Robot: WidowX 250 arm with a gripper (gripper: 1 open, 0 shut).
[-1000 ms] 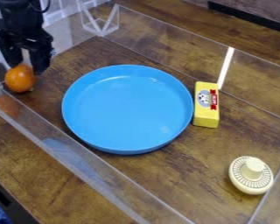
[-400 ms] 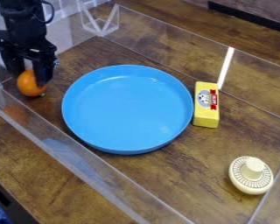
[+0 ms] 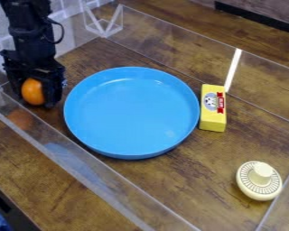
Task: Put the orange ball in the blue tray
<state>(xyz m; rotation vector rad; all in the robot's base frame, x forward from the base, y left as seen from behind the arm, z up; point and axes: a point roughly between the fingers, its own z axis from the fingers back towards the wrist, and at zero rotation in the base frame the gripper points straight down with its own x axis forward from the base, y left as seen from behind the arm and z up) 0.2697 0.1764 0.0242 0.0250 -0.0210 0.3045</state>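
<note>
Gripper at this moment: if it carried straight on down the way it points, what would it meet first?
The gripper points straight down with its fingers either side of the orange ball. It would likely meet the ball first, then the wooden table, though the single view leaves depth uncertain.

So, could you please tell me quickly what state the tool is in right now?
Tool: open, its fingers either side of the orange ball, not visibly clamped on it.

Dark wooden table (image 3: 172, 194) under clear, perhaps acrylic, glare-streaked walls (image 3: 39, 135).
</note>
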